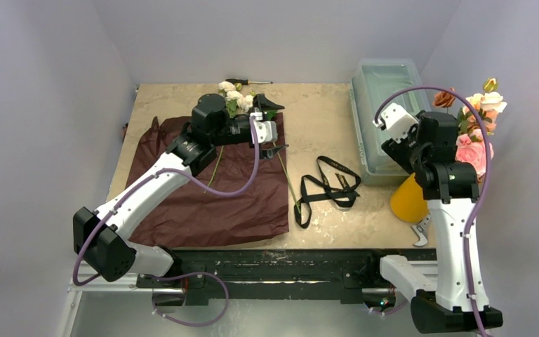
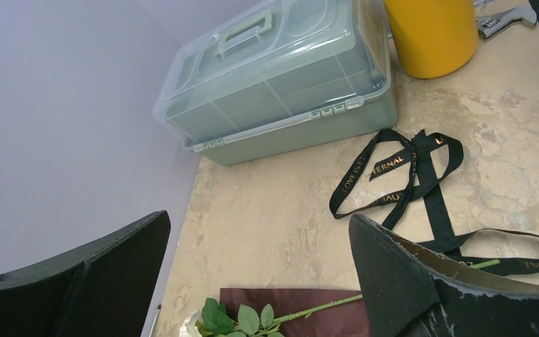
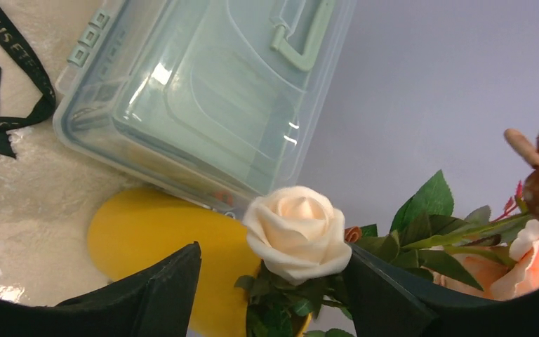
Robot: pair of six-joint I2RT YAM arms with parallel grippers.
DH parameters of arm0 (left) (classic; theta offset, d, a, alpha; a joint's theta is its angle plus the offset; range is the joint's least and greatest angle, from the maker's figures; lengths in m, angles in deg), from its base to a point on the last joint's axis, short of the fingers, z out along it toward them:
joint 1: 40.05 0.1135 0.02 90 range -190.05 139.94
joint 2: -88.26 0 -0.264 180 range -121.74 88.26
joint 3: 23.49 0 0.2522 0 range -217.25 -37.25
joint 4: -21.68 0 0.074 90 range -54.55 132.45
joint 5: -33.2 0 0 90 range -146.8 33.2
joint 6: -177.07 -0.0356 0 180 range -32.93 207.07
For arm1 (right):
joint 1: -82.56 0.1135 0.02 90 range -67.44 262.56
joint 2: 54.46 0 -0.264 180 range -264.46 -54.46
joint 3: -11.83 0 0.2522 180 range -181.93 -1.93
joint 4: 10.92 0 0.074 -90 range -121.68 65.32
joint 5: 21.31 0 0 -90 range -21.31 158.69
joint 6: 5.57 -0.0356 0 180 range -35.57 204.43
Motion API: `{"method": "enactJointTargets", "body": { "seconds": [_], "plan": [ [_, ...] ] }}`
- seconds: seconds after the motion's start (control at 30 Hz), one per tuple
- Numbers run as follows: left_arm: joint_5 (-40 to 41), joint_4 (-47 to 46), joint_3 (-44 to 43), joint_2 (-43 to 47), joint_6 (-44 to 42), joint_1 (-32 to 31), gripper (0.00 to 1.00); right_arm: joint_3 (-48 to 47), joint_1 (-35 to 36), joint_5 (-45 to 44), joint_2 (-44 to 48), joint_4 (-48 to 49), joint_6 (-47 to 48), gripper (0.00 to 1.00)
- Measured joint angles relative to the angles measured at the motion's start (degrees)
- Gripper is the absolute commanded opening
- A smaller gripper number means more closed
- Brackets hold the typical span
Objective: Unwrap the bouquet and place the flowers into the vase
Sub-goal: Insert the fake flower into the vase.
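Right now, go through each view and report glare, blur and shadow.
Top view: even light, soft shadows, maroon paper very dark. Left wrist: ribbon lettering sharp, gripper fingers nearly black. Right wrist: glare on the plastic box, table washed out white, cream rose in focus.

My left arm [image 1: 147, 186] stretches forward, elbow low, left gripper [image 2: 258, 232] spread wide. My right arm [image 1: 453, 232] rises steeply, wrist folded over, right gripper [image 3: 272, 256] parted.

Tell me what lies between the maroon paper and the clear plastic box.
The black ribbon lies on the tabletop between the maroon paper and the clear plastic box, shown in the top view; a flower stem lies along the paper's edge.
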Motion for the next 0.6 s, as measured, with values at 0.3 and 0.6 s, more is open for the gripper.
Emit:
{"method": "enactJointTargets", "body": {
  "seconds": [0.3,0.6],
  "plan": [
    [0.11,0.02,0.0,-0.66,1.55,0.0,1.0,-6.14,0.0,6.25,-1.18,-5.66,-0.85,0.85],
    [5.88,1.51,-1.51,-5.14,16.81,-0.11,1.0,-15.98,0.02,15.39,-8.17,-6.8,-7.52,0.93]
  ]
}}
